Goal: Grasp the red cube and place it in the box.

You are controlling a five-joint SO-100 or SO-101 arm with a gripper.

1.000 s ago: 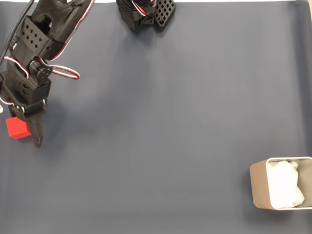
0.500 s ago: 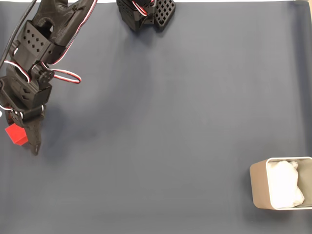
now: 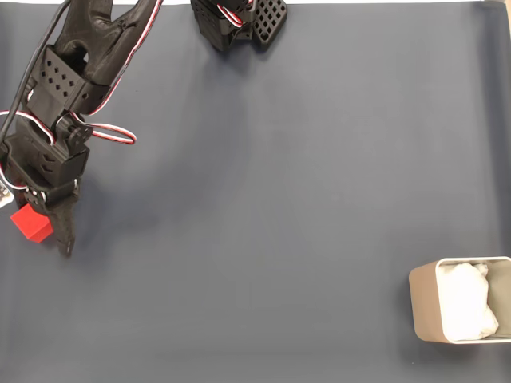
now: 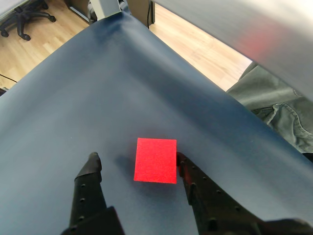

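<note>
The red cube (image 3: pixel 30 223) lies on the dark blue mat near its left edge in the fixed view. My gripper (image 3: pixel 40 231) points down over it, with one black finger (image 3: pixel 65 231) just right of the cube. In the wrist view the red cube (image 4: pixel 155 160) sits between the two fingers of the open gripper (image 4: pixel 137 157). The right finger (image 4: pixel 188 176) touches the cube's side, while the left finger (image 4: pixel 90 171) stands apart from it. The box (image 3: pixel 423 307), beige with white crumpled lining, stands at the lower right corner, far from the cube.
A separate black part (image 3: pixel 239 20) sits at the top middle of the mat. Beyond the mat's edge the wrist view shows wooden floor (image 4: pixel 195 44), an office chair (image 4: pixel 24 12) and a person's grey-green clothing (image 4: pixel 274 107).
The gripper has slid a little downward in the fixed view, and the red cube has shifted slightly downward with it. The box has not moved.
</note>
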